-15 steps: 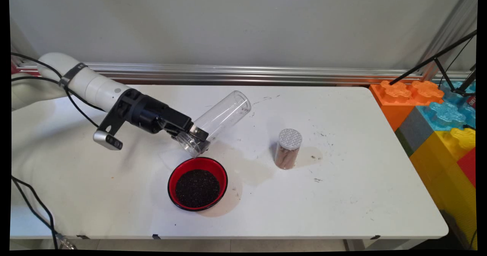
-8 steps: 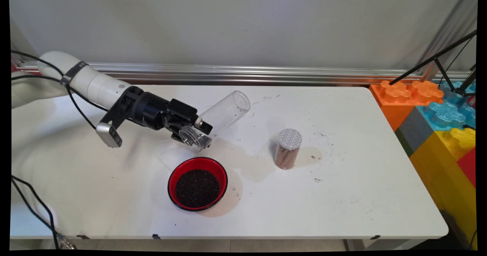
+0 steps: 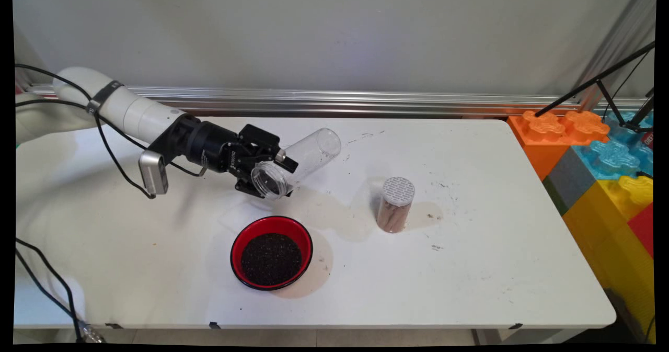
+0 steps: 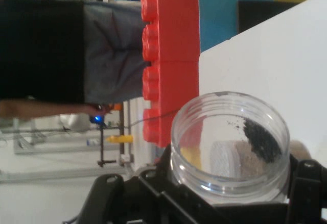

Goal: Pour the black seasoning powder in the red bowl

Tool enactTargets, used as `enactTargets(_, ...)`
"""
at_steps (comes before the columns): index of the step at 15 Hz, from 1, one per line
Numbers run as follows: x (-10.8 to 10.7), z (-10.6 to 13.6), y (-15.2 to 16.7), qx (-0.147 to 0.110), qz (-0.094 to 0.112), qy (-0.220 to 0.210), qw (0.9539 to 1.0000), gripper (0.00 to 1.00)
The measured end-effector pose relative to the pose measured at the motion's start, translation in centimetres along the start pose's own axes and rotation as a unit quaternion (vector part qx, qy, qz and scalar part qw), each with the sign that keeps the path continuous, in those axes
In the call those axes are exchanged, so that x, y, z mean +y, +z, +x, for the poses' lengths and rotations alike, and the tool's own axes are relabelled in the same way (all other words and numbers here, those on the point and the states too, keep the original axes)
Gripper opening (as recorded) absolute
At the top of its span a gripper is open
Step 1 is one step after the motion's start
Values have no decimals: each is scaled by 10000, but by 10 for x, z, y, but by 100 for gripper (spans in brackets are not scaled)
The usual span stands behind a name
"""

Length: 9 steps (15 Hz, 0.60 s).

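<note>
We see the gripper [image 3: 276, 171] clamped on a clear plastic jar [image 3: 303, 161], held tilted above the white table [image 3: 470, 268], mouth toward the camera side. A little dark residue clings inside the jar's wall [image 4: 263, 140]. Below the gripper, apart from it, sits a red bowl [image 3: 272, 252] of dark granules. Farther out past the jar stands a capped shaker jar [image 3: 395, 205], upright.

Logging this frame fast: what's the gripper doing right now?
Gripper: shut on the clear jar, gripped near its open mouth and held tilted above the table, up-table from the red bowl.
</note>
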Motion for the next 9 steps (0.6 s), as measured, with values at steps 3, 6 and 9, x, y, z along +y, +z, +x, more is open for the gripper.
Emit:
enactTargets(3, -2, -4, 0, -73, -14, -421, 9991, 0)
enactTargets(6, -3, -7, 0, -128, -22, -789, 9968, 0)
enactTargets(9, -6, -11, -1, -190, -24, -1246, 9920, 0)
